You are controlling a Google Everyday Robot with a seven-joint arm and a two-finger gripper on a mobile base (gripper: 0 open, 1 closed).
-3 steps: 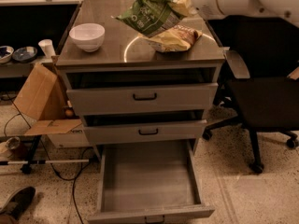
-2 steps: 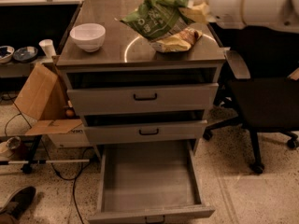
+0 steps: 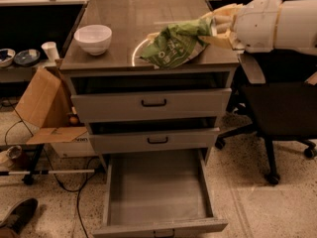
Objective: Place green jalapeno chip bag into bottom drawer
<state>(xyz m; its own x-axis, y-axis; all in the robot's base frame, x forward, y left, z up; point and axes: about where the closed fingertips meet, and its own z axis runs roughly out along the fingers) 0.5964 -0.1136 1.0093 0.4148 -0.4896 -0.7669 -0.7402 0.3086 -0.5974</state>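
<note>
1. Speckled floor, total workshop vibes. A steel-topped bench with three drawers under it sits dead centre. A cardboard box leans off its left side and an office chair is parked off its right.
2. On the bench's left half there's a white bowl, well apart from the action, so it shouldn't get in the way.
3. The green jalapeno chip bag is over the bench's front-right part. Its right end is pulled up and its left end droops toward the steel. Can't tell if that low end actually touches.
4. The gripper is at the bench's right edge, reaching in sideways on a fat white arm. It's clenched on the bag's raised right end. Makes sense to me: a crinkly, floppy bag only gives you a fold to pinch.
5. Below the bench front, the bottom drawer is pulled way out and its tray is bare. The top drawer and middle drawer are partway out, so the middle one overhangs the back of the tray.
6. My read: the bag's grabbed but not delivered. Next it has to travel forward past the bench's front edge, then down. The dangling end could drag on that edge, or the bag could slip out of the pinch.
</note>
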